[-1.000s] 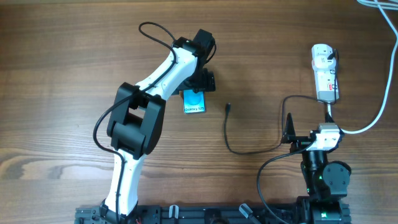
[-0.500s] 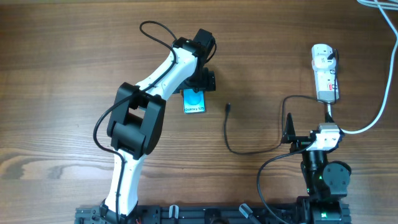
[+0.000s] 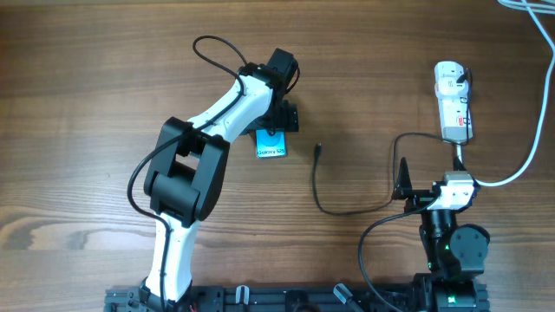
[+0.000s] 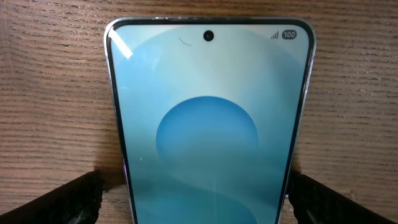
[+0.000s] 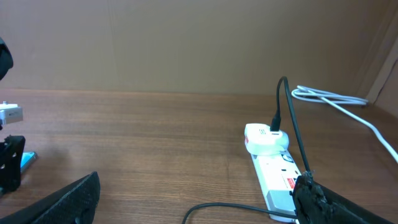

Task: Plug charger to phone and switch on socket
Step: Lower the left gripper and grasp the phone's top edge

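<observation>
Reaching out over the table [image 3: 78,78] w/ my left gripper [image 4: 196,193], I'm straddling the phone [image 3: 271,147], approx mid-table. In the L wrist view my fingers [image 4: 62,199] are sitting at 9 and 3 o'clock of its body. Jaws are standing spread about phone-width, w/ a strip of shadow showing on the 9 o'clock side, so nothing is being clamped. The phone is lying flat, screen up & glowing cyan-blue. Its small text is at the 6 o'clock end in the overhead view, and my gripper is covering the 12 o'clock end.

The charger [image 3: 315,184] is lying loose on the wood. Its connector [image 3: 318,149] is sitting at 3 o'clock of the phone, near but apart, not plugged in. The cable is running toward 6 o'clock, bending to 3 o'clock, then climbing toward the socket [image 3: 453,111].

My right gripper [image 5: 196,186] is raised near the table's 6 o'clock edge, facing 12 o'clock. Its jaws are gaping wide & holding nothing.

The socket is lying at 12 o'clock of it, long axis running 12–6, grey end [image 3: 455,133] toward me, red mark [image 5: 290,183] on top. A white adapter [image 3: 449,76] w/ the black cable is sitting at its 12 o'clock end. A thick white lead [image 3: 529,156] is sweeping past at 3 o'clock. Can't tell the switch pos.
</observation>
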